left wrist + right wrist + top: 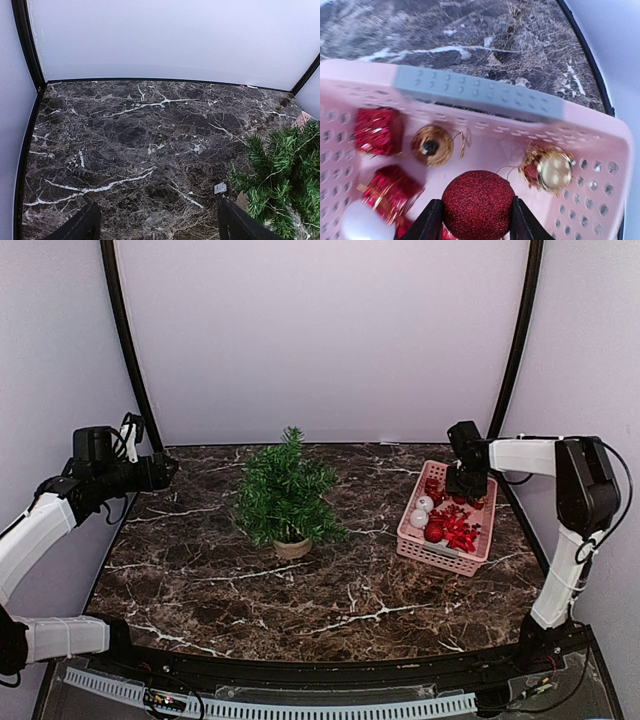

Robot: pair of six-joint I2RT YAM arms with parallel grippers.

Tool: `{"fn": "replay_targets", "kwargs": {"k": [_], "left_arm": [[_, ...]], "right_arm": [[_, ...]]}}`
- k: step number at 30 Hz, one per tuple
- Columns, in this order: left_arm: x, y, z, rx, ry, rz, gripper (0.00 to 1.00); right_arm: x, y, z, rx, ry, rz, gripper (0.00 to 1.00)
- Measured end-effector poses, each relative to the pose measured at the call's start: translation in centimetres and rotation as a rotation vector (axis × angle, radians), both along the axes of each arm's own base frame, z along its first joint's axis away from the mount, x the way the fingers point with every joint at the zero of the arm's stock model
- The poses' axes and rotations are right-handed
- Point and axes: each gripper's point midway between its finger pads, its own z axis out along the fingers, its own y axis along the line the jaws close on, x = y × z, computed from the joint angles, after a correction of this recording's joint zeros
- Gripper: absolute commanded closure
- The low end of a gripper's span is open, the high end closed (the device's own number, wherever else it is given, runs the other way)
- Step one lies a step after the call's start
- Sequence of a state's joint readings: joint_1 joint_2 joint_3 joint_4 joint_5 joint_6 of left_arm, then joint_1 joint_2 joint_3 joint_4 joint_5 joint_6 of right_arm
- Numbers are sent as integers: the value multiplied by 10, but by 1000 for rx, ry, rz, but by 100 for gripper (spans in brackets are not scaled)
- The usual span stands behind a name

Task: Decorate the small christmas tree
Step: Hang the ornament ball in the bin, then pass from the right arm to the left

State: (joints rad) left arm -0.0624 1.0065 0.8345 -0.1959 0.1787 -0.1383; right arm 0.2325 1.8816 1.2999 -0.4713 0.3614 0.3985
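The small christmas tree (287, 492), bushy dark green on a round tan base, stands mid-table; its branches (282, 177) fill the lower right of the left wrist view. My left gripper (157, 227) hovers open over bare marble left of the tree, nothing between its fingers. My right gripper (466, 486) reaches down into the pink basket (446, 517). In the right wrist view its jaws (478, 220) press both sides of a glittery red ball ornament (478, 204) inside the basket (600, 130).
The basket holds red gift-box ornaments (376, 130), a gold bell-like ornament (432, 145), a gold and red ornament (547, 170) and white balls (423, 504). A small white tag (220, 188) lies on the marble beside the tree. White walls and black poles (125, 340) border the table.
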Motion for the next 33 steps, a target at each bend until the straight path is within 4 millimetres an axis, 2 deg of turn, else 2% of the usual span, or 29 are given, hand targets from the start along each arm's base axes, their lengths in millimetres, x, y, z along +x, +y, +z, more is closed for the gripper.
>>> {"fn": "replay_targets", "kwargs": {"k": [7, 11, 15, 20, 24, 29, 33], "left_arm": [[-5, -16, 8, -41, -33, -87, 19], [-14, -31, 20, -63, -82, -159, 19], [-30, -68, 40, -87, -145, -282, 19], [-62, -129, 59, -162, -183, -473, 21], [-86, -166, 78, -214, -208, -593, 21], [-111, -196, 104, -256, -262, -701, 21], [-120, -213, 107, -263, -263, -754, 21]], "right_arm": [[-28, 18, 77, 169, -156, 69, 64], [-50, 34, 99, 286, -194, 128, 64], [-73, 53, 112, 400, -195, 201, 64], [-94, 82, 148, 529, -243, 311, 64], [-112, 110, 163, 600, -239, 400, 65], [-132, 148, 176, 662, -206, 501, 65], [-147, 180, 201, 723, -218, 594, 65]]}}
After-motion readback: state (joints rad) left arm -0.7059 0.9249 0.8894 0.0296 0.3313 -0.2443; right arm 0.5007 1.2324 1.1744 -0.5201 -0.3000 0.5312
